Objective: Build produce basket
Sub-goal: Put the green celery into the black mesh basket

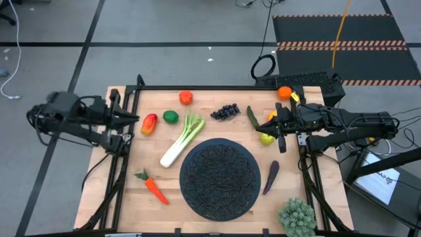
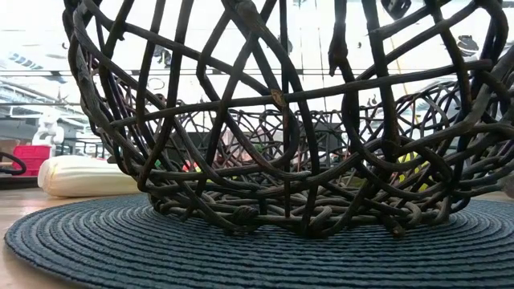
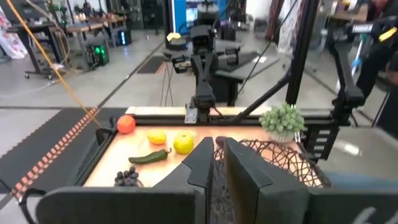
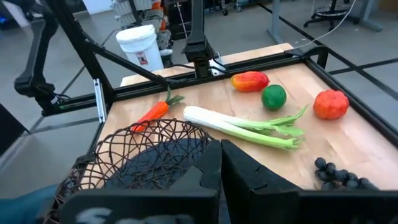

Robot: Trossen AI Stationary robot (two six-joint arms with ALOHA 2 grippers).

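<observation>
**Basket empty, both arms at the table sides**

The basket is set at the table's middle front, on a dark round mat, and nothing is seen inside it. The produce is spread around it, presumably so each piece can be reached on its own. The left gripper is moving at the left edge, its fingers nearly together and empty. The right gripper is held at the right side above the lemon, fingers closed, nothing held. The leek is laid just beside the basket's left rim, its long axis slanted, white end toward the front left, green leaves toward the back right. The carrot is laid front left, tip toward the basket, leaves away. The eggplant is laid right of the basket, lengthwise front to back. The pickle, grapes, lime and tomato are laid along the back
</observation>
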